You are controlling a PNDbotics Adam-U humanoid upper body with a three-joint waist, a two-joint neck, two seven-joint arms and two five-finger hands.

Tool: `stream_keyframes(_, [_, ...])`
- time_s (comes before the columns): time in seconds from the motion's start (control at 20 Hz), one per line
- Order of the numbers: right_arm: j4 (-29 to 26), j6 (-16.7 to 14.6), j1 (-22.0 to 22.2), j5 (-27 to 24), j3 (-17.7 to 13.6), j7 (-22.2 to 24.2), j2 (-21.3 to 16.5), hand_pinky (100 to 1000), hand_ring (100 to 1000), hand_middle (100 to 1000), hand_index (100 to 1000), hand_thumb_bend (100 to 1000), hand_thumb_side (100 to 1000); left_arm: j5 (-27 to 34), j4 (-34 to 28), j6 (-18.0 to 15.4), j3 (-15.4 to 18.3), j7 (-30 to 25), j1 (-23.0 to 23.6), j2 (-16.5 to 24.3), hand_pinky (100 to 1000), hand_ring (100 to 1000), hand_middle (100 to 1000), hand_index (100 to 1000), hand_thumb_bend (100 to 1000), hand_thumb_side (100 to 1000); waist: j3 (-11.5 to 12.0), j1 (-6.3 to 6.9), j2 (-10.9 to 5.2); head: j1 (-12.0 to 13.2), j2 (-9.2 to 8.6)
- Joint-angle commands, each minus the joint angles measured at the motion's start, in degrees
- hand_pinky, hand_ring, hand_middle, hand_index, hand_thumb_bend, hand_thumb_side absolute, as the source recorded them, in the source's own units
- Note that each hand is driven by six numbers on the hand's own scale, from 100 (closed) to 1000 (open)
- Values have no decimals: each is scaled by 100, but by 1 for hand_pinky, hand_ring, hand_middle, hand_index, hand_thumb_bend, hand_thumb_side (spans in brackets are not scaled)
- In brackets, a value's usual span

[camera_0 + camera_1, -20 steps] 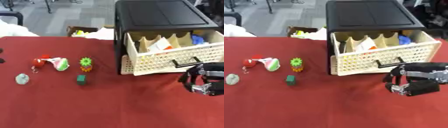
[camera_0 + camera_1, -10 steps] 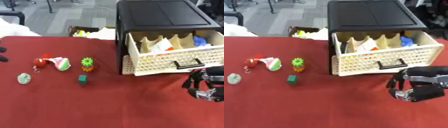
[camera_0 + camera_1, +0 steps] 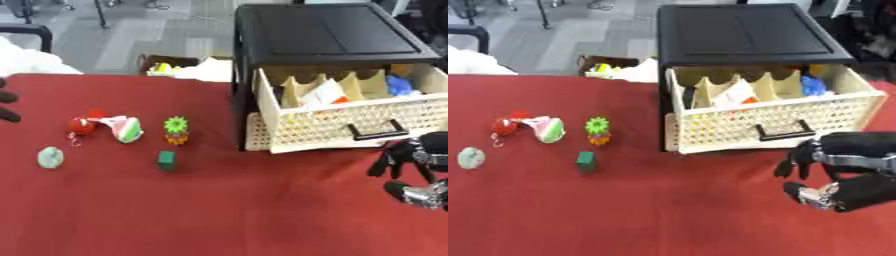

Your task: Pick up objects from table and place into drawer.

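Note:
On the red table (image 3: 219,210) lie several small things at the left: a red ball (image 3: 80,126) on a key ring, a pink, white and green piece (image 3: 125,128), a green-topped orange toy (image 3: 176,130), a dark green cube (image 3: 166,158) and a pale green lump (image 3: 50,157). The cream mesh drawer (image 3: 780,117) stands pulled out of the black cabinet (image 3: 745,30), with white, orange and blue things inside. My right hand (image 3: 855,175) hangs just in front of the drawer's right end, fingers loosely bent and empty. Only dark fingertips of my left hand (image 3: 7,115) show at the left edge.
The drawer has a black handle (image 3: 780,132) on its front. Behind the table's far edge are a cardboard box (image 3: 171,65) with bright things and a white cloth (image 3: 26,60). Grey floor lies beyond.
My right hand has barely moved in front of the drawer's right end. The small things on the table have not moved.

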Motion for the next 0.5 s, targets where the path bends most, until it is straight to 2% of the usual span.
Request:
stream_keyframes(0.05, [-84, -77, -115, -138, -111, -22, -217, 410, 715, 758, 881, 100, 1000, 30, -100, -22, 41, -19, -67, 64, 450, 571, 568, 833, 100, 953, 0, -8, -119, 11, -13])
stream_keyframes(0.5, [-84, 235, -553, -412, 78, 224, -178, 401, 710, 756, 889, 100, 1000, 70, -100, -12, 33, -41, -69, 51, 450, 572, 569, 832, 100, 956, 74, -41, -119, -43, -20])
